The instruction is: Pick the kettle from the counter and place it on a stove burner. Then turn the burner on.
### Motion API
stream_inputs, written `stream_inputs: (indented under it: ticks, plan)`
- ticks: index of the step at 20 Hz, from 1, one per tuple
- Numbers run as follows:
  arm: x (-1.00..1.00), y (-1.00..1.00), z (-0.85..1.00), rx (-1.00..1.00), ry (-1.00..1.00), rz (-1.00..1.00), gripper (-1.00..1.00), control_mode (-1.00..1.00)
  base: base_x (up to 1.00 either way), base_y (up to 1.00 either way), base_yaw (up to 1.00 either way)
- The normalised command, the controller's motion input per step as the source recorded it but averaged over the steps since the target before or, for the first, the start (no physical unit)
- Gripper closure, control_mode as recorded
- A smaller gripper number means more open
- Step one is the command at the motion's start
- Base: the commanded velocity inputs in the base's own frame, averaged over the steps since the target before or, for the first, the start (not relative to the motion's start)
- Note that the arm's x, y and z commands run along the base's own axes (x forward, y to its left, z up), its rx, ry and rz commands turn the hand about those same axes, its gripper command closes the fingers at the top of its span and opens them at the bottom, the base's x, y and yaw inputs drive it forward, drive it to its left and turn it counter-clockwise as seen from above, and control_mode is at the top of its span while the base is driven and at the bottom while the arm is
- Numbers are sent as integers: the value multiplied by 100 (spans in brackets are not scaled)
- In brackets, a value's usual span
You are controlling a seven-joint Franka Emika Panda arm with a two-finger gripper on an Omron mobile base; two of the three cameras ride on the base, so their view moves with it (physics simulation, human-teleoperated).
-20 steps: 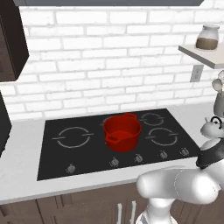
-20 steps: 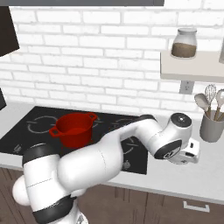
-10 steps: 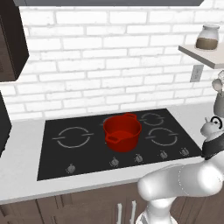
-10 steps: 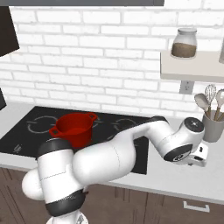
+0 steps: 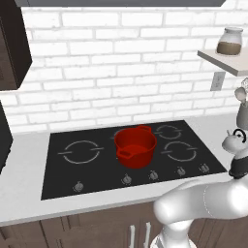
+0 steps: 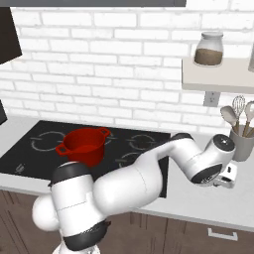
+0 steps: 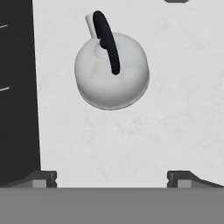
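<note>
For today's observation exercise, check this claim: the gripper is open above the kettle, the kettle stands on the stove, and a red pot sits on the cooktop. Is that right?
One detail is wrong. The kettle stands on the counter, beside the stove, not on it; the hand view shows this. The rest holds: the gripper is open above the kettle, and the red pot sits on the cooktop.

Arm reaches forward and to the robot's right, elbow bent, forearm stretched out low. Wrist turned downward, hand pointing down. Gripper [image 7: 112, 178] spread fully wide; fingers [image 7: 43, 178] sit far apart at the bottom of the hand view, nothing between them, holding nothing.
</note>
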Motion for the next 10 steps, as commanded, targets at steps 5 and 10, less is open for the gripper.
stream_inputs:
  ticks: [5, 10]
  plan:
    - [6, 0, -12, 0, 0, 0, -100, -100, 0, 0, 0]
    - [12, 0, -13, 0, 0, 0, -100, -100, 0, 0, 0]
